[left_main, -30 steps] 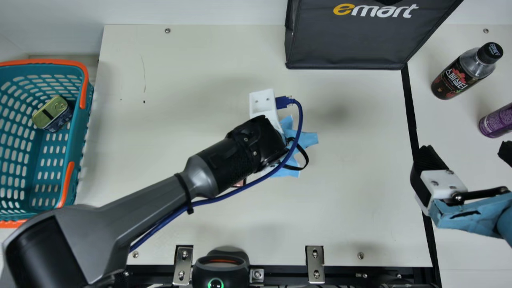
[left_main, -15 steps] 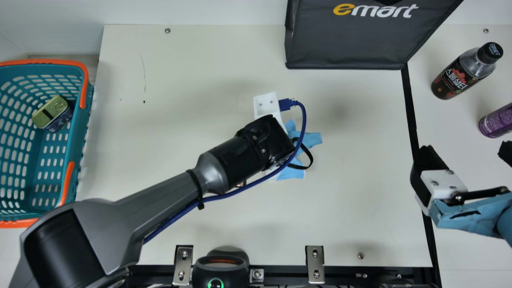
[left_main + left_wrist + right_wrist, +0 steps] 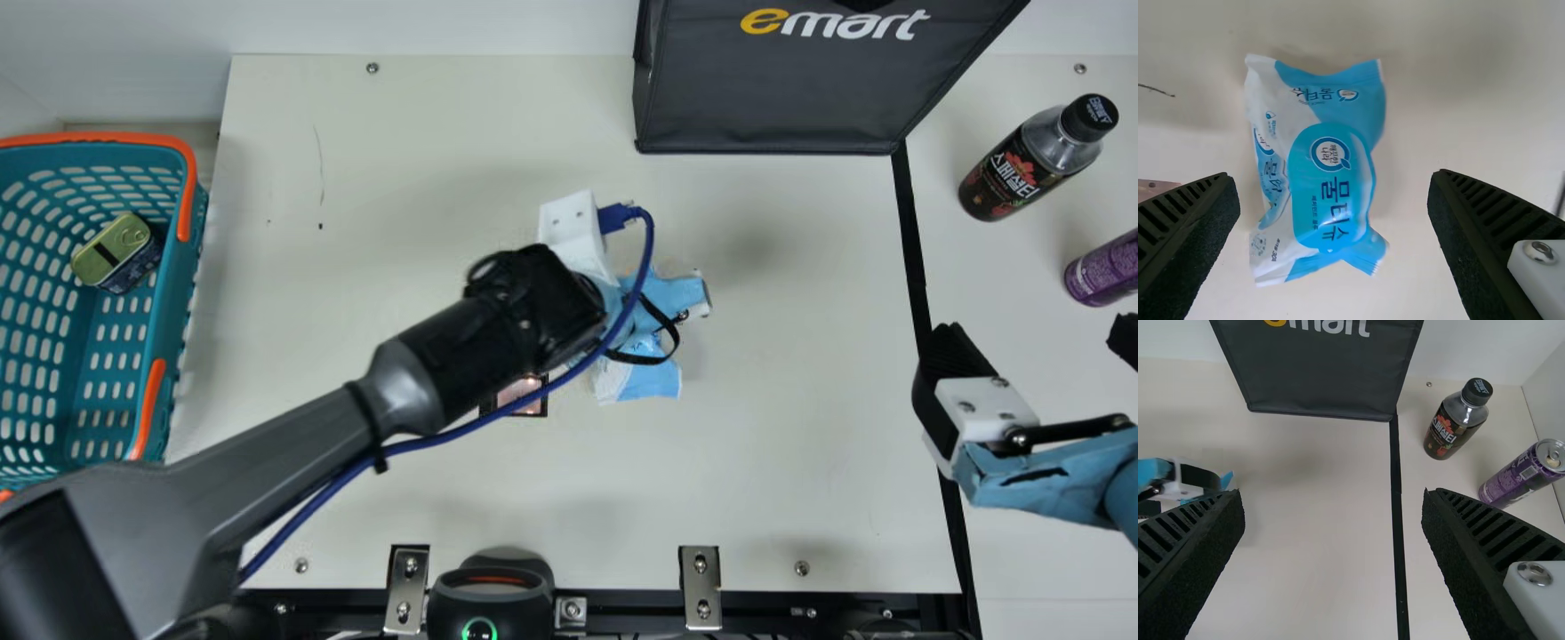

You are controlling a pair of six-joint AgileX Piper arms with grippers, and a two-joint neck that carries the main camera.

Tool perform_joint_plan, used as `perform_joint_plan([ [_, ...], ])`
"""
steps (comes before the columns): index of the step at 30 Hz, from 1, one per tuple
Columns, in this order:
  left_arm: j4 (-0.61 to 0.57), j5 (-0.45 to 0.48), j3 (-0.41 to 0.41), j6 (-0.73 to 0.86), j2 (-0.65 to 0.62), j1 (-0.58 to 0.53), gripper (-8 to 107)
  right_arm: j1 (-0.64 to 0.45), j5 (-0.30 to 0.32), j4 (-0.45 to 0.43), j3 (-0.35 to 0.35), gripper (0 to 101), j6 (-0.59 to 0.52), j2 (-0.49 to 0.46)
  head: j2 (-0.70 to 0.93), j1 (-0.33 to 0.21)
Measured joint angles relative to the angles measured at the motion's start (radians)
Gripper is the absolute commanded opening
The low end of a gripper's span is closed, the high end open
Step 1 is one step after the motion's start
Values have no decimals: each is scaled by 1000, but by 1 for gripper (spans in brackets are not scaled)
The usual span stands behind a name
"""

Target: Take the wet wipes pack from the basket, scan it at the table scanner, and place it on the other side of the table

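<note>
The wet wipes pack [image 3: 1331, 200] lies on the bench [image 3: 782, 462] near its middle, under the left arm [image 3: 293, 453], with the left jaws set wide about it, having just set it down. To lift it again, centre the left jaws first, as the pack sits closer to one jaw than the other; then lower until the tips almost brush the bench and close gently across the waist, since the soft film could crumple or slip if pinched at a sealed end. The dark-framed window [image 3: 518, 388] to its left is probably the scanner, though the arm covers part of it. The set-down side is just right of that window, short of the black strip [image 3: 916, 249], clear of the bottle [image 3: 1013, 178] and can [image 3: 1107, 267]. The main view gives this layout and part of the pack beyond the arm; the left wrist view gives its printed upper face and the clearances. The right jaws stand wide and empty at the right.
</note>
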Motion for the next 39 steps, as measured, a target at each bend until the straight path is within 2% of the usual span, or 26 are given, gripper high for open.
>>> perform_joint_plan([
  [8,-192,-155,196,215,-190,96,90,0,0,0,0,95,0,0,-2,0],
  [12,-317,-198,304,358,-298,158,90,0,0,0,0,95,0,0,0,0],
  [15,-402,-195,384,470,-386,209,90,0,0,0,0,95,0,0,-2,0],
  [22,-549,-114,529,734,-582,365,90,0,0,0,0,95,0,0,0,-2],
  [29,-511,-6,611,924,-765,538,90,0,0,0,0,95,0,0,0,0],
  [39,-332,145,611,1031,-962,723,90,0,0,0,0,95,0,0,0,0],
])
